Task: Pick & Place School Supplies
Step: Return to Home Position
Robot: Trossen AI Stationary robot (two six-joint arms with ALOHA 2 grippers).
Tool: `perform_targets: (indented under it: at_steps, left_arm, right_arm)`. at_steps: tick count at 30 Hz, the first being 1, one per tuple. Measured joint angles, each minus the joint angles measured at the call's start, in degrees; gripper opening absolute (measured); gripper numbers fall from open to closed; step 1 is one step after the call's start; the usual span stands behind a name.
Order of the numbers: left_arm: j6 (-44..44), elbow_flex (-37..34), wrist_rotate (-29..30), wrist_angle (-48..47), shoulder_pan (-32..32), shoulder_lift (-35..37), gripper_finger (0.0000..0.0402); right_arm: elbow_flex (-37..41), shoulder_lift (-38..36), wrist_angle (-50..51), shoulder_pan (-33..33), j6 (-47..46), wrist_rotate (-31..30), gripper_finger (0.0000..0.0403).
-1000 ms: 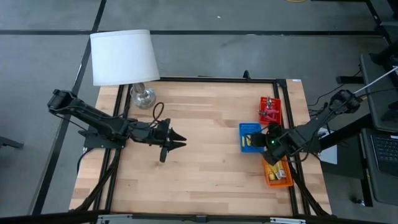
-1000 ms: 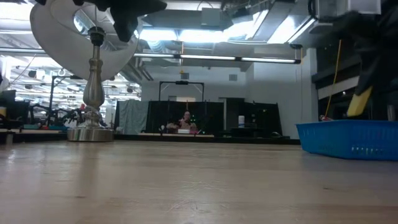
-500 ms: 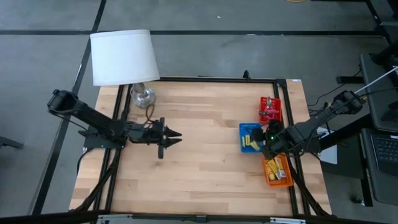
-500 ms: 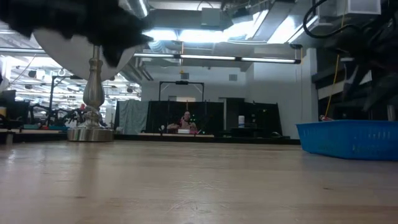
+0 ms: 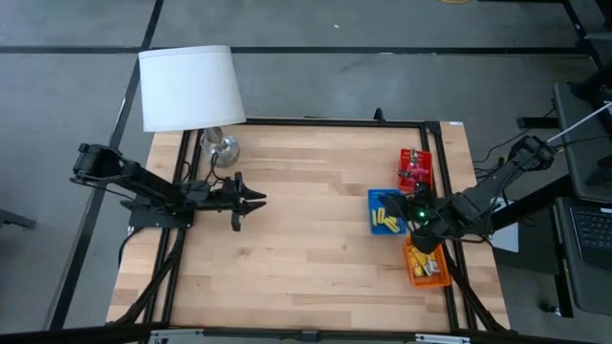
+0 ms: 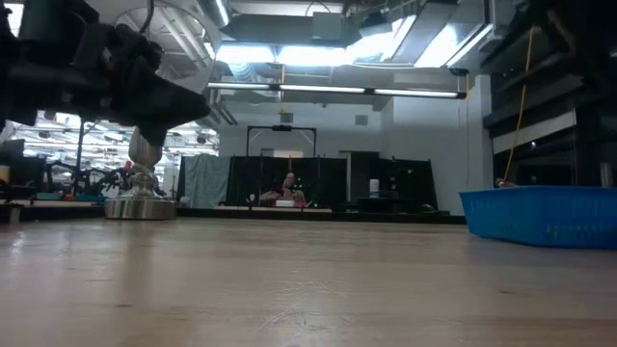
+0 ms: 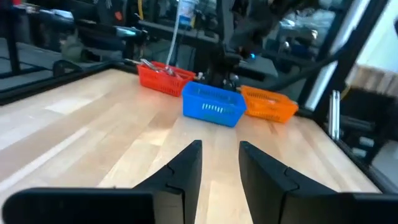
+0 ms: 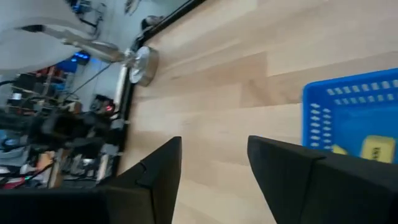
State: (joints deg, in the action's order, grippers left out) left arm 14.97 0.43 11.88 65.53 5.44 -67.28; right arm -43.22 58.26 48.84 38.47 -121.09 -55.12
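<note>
The school supplies lie in three trays at the table's right. Yellow packs point(image 5: 387, 219) are in the blue tray point(image 5: 374, 197), and one pack point(image 8: 377, 148) shows in the right wrist view. Red-handled tools point(image 5: 413, 173) lie in the red tray point(image 5: 424, 156), and yellow pieces point(image 5: 426, 258) in the orange tray point(image 5: 430, 281). My right gripper point(image 5: 413, 216) point(image 8: 211, 155) hovers open by the blue tray's right side, holding nothing. My left gripper point(image 5: 259, 199) point(image 7: 221, 152) stands open above the table's left half, nothing between its fingers.
A white-shaded lamp point(image 5: 188, 86) stands on its silver base point(image 5: 221, 149) at the far left corner, just behind my left arm. A black frame point(image 5: 316, 122) runs around the table. The wood between the lamp and the trays is bare.
My right gripper has let go of a yellow piece it held above the blue tray; the piece no longer hangs there, and more yellow lies in the tray. My left gripper has drawn back toward the table's left and far edges, toward the lamp.
</note>
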Motion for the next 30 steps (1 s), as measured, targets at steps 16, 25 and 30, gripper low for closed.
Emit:
perform_targets:
  at_steps: [16,25,30]
  left_arm:
    - [-1.4,0.0,-17.5,-10.3,-10.4,9.2,0.0067]
    - [-3.2,0.0,-13.8,-29.3,-10.4,25.6,0.0047]
    - [-3.4,0.0,-11.0,-42.3,-10.3,36.5,0.0043]
  right_arm:
    - [-3.0,0.0,1.7,4.3,0.7,-4.5,0.0184]
    - [-3.0,0.0,2.9,4.6,0.7,-4.4,0.0184]
    - [-3.0,-0.1,3.1,4.6,1.7,-4.0,0.0184]
